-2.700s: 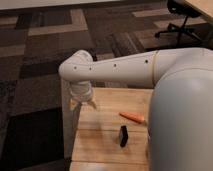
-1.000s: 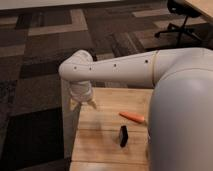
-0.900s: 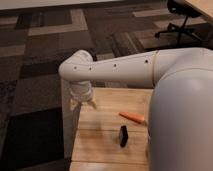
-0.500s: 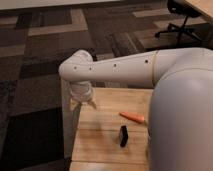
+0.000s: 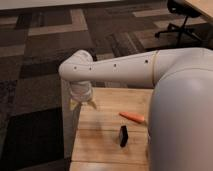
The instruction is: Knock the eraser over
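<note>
The eraser (image 5: 123, 136), a small thin black block, stands upright on the wooden table (image 5: 100, 145), near its middle. An orange carrot-like stick (image 5: 132, 117) lies just behind and to the right of it. My gripper (image 5: 83, 103) hangs from the white arm (image 5: 120, 70) over the table's far left corner, well to the left of and behind the eraser, not touching it. Its yellowish fingertips (image 5: 73, 104) point down.
The white robot body (image 5: 182, 120) fills the right side and hides the table's right part. Dark patterned carpet (image 5: 35, 75) surrounds the table. An office chair (image 5: 177, 20) stands at the far right back. The table's left edge drops off below the gripper.
</note>
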